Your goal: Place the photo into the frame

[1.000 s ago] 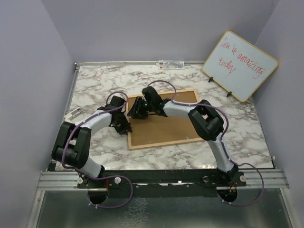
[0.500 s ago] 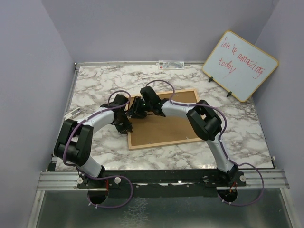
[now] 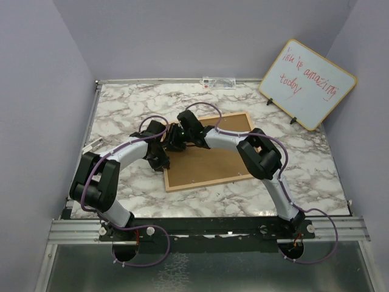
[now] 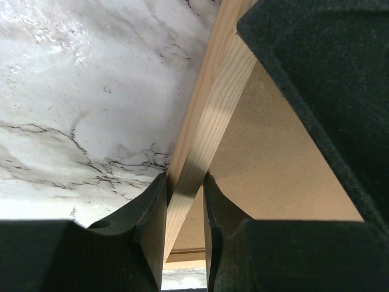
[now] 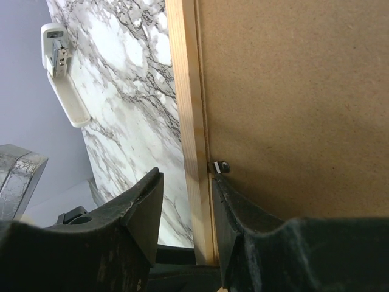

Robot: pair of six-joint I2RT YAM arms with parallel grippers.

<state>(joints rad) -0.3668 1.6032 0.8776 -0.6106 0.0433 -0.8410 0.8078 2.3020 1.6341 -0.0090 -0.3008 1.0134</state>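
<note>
The frame (image 3: 209, 181) lies face down on the marble table, its brown backing board (image 3: 213, 158) facing up. My left gripper (image 3: 159, 157) is at the frame's left edge, and in the left wrist view it (image 4: 184, 182) is shut on the light wooden rail (image 4: 213, 109). My right gripper (image 3: 172, 139) is at the left rail, short of the far-left corner. In the right wrist view it (image 5: 187, 179) straddles the rail (image 5: 185, 91). It is open: the inner finger rests by a small metal clip (image 5: 219, 166) and a gap shows on the outer side. The photo is out of view.
A wood-edged whiteboard (image 3: 307, 84) with red writing leans at the back right. A small white holder (image 3: 219, 81) sits at the table's far edge, and a small pale item (image 3: 94, 145) lies at the left edge. Purple walls close in three sides.
My right gripper has shifted a little, the left gripper staying put on the left rail. The frame itself has turned slightly.
</note>
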